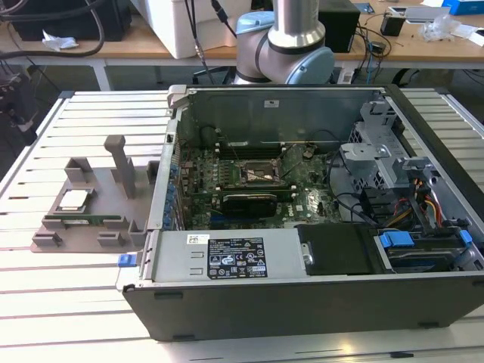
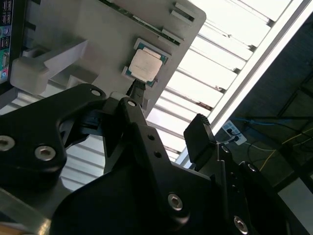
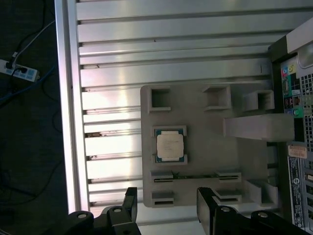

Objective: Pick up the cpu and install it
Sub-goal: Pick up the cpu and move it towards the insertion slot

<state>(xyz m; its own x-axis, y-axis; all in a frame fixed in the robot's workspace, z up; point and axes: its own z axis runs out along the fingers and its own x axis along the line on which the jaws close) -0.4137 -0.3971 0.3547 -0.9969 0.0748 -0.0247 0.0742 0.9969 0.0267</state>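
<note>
Exterior view: the cpu lay flat, metal top up, in a shallow seat of the grey fixture tray. The tray rested on the slatted table at about nine o'clock of the open computer case, just beside its wall. A tall upright post of the tray rose at about two o'clock of the cpu, between the chip and the case. Inside the case, the dark socket frame sat on the board, with a black card close at its six o'clock and a labelled power supply further toward six. The arm stood beyond the case at twelve o'clock.

Both wrist views: the gripper hung above the tray with its fingers partly open and nothing between them. The cpu appeared beyond the gap, untouched and well apart from the pads.
</note>
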